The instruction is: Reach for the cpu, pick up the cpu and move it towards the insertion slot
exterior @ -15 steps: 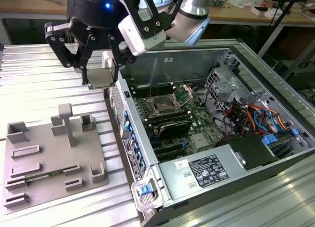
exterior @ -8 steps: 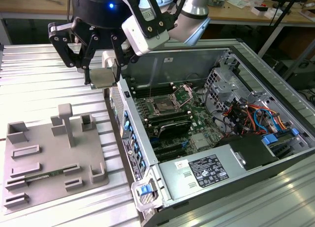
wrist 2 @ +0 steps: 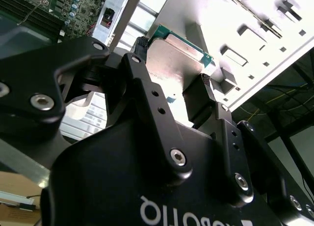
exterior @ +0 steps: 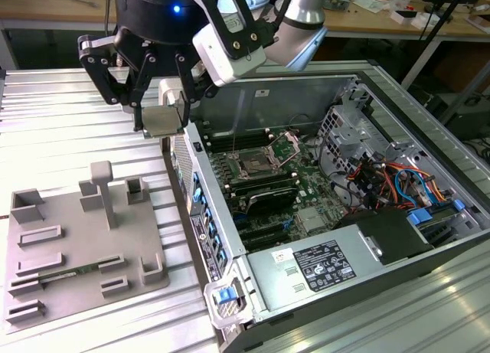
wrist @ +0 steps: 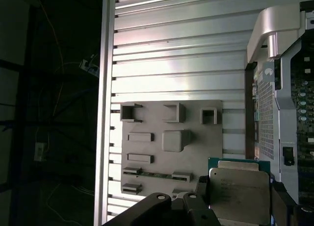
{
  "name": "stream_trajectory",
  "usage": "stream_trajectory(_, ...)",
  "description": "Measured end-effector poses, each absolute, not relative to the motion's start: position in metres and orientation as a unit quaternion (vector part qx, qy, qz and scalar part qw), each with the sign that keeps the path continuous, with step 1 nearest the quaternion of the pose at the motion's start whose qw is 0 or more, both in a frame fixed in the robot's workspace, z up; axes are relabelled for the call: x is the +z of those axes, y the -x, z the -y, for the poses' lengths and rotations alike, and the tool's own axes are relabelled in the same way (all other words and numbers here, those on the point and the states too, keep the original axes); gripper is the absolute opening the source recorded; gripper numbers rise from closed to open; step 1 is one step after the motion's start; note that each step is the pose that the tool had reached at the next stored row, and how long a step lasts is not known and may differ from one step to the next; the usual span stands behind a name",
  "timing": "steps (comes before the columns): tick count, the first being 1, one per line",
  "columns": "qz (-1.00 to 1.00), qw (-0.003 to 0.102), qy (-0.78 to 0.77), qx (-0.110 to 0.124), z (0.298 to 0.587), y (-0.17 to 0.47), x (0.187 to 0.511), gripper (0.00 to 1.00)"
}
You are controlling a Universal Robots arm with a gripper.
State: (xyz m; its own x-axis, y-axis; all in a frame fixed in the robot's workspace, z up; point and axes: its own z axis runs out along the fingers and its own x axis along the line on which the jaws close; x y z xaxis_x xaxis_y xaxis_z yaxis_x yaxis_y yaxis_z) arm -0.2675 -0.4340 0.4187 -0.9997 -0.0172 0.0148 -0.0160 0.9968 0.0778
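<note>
The gripper (exterior: 163,112) was closed on the cpu (exterior: 163,120), its dark fingers (wrist 2: 198,96) pinching the chip by opposite edges and carrying it in the air above the slatted metal table (exterior: 61,123), just beside the near wall of the open computer case (exterior: 360,292) and above the gap between that wall and the grey fixture plate (exterior: 76,246). In both wrist views the chip's silvery metal top (wrist: 240,194) faced the camera, with a thin green rim showing along one edge, and it sat level between the fingers rather than tipped. The insertion slot (exterior: 253,167) lay well apart from it, inside the case near the middle of the green board (exterior: 306,192), its bracket apparently raised (the wire lever seemed to stand up beside it). The cpu looked light, stiff and thin, so I judged that weight would trouble the grip little; the smooth metal lid and narrow edges would be the slippery part, and the underside contacts the fragile part. Holding it by the rim, as the fingers did, seemed the sound place, leaving the faces untouched and the corners free for lining up with the socket frame.
</note>
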Motion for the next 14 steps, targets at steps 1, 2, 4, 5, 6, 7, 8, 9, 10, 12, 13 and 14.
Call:
stream_trajectory(1, 0.999, 0.008, -0.008, -0.039, 0.4340, 0.2667, 0.4187, 0.55)
stream_trajectory(2, 0.999, 0.008, -0.008, -0.039, 0.4340, 0.2657, 0.4187, 0.55)
stream_trajectory(4, 0.999, 0.008, -0.008, -0.039, 0.4340, 0.2651, 0.4187, 0.55)
stream_trajectory(5, 0.999, 0.008, -0.008, -0.039, 0.4340, 0.2643, 0.4186, 0.55)
stream_trajectory(6, 0.999, 0.008, -0.008, -0.039, 0.4340, 0.2638, 0.4187, 0.55)
stream_trajectory(7, 0.999, 0.008, -0.008, -0.039, 0.4340, 0.2636, 0.4187, 0.55)
stream_trajectory(8, 0.999, 0.008, -0.008, -0.039, 0.4340, 0.2632, 0.4187, 0.55)
stream_trajectory(9, 0.999, 0.008, -0.008, -0.039, 0.4340, 0.2628, 0.4187, 0.55)
stream_trajectory(10, 0.999, 0.008, -0.008, -0.039, 0.4340, 0.2623, 0.4187, 0.55)
stream_trajectory(12, 0.999, 0.008, -0.008, -0.039, 0.4340, 0.2612, 0.4187, 0.55)
stream_trajectory(13, 0.999, 0.008, -0.008, -0.039, 0.4340, 0.2604, 0.4187, 0.55)
stream_trajectory(14, 0.999, 0.008, -0.008, -0.039, 0.4340, 0.2599, 0.4187, 0.55)
